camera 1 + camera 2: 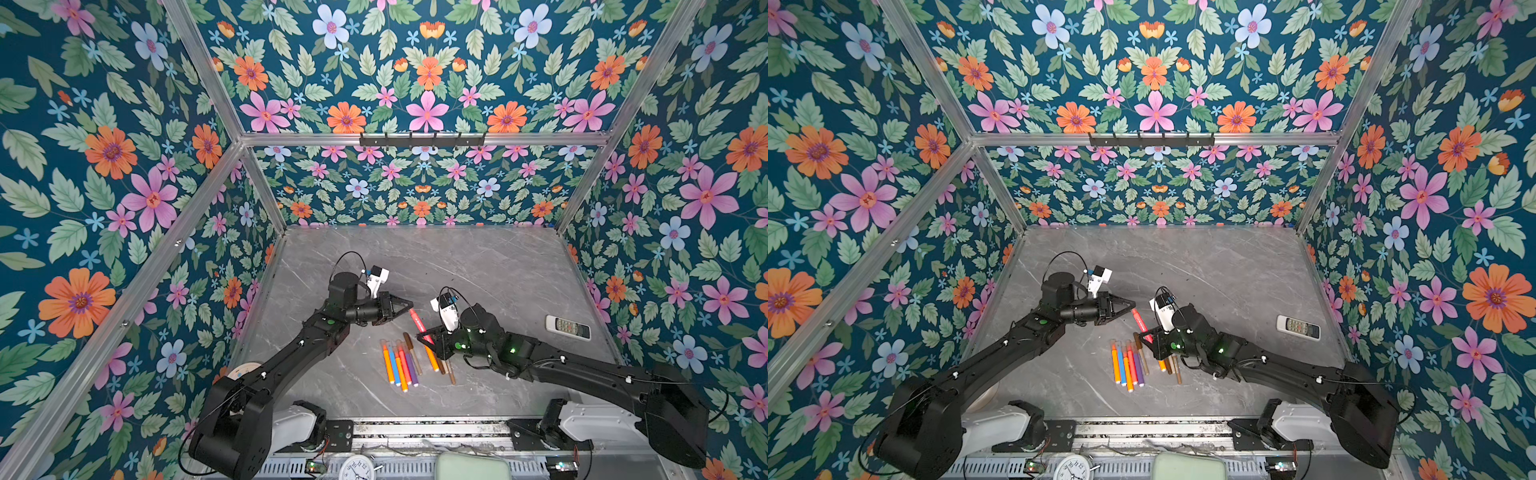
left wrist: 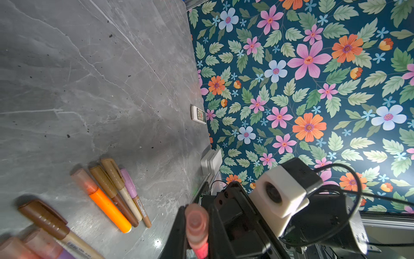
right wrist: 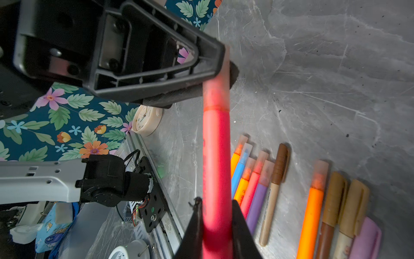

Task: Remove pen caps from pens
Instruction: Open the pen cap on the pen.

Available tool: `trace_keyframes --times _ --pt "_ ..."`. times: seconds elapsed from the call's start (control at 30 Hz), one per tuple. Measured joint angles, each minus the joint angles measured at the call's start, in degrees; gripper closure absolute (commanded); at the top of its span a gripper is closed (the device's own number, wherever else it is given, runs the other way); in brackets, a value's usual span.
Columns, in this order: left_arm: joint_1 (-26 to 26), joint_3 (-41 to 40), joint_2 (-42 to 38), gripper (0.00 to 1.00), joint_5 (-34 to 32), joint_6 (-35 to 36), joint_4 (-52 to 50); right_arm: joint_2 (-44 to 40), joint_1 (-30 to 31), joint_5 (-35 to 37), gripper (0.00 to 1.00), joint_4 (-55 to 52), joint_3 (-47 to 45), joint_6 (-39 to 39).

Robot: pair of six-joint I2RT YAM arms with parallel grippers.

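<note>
Grip comes first here: the left gripper (image 1: 409, 306) is pinched nearly closed on the translucent cap (image 3: 216, 95) of the red pen (image 1: 417, 320). The right gripper (image 1: 425, 337) is clamped just as tight around the barrel further down, so the pen hangs between the two above the table (image 1: 478, 266). In the right wrist view the cap meets the barrel with no gap at the seam, so I judge it not yet off. Doing this well means pulling straight along the pen's own axis — the left drawing the cap away, the right holding firm. A sideways pull would likely lever the pen in the jaws or let the smooth cap slip. A slight twist may loosen a stiff fit. The left jaws sit toward the cap's outer end, a shallow hold, so a firm squeeze before pulling seems wise. The other pens (image 1: 400, 363) lie capped in two bunches on the table near the right gripper — keep the pull level so nothing sweeps them. The remote (image 1: 567, 327) sits well apart
</note>
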Motion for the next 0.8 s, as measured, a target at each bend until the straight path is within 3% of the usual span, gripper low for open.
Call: trace_keyframes --times 0.63,0.8 --pt "1.09 3.85 7.65 1.00 4.48 1.05 -0.46 -0.20 0.15 2.97 1.00 3.80 -3.17 1.33" --pt "5.35 6.75 10.23 1.00 -10.82 2.75 6.08 0.48 0.79 -1.46 1.00 -9.09 -4.52 1.95"
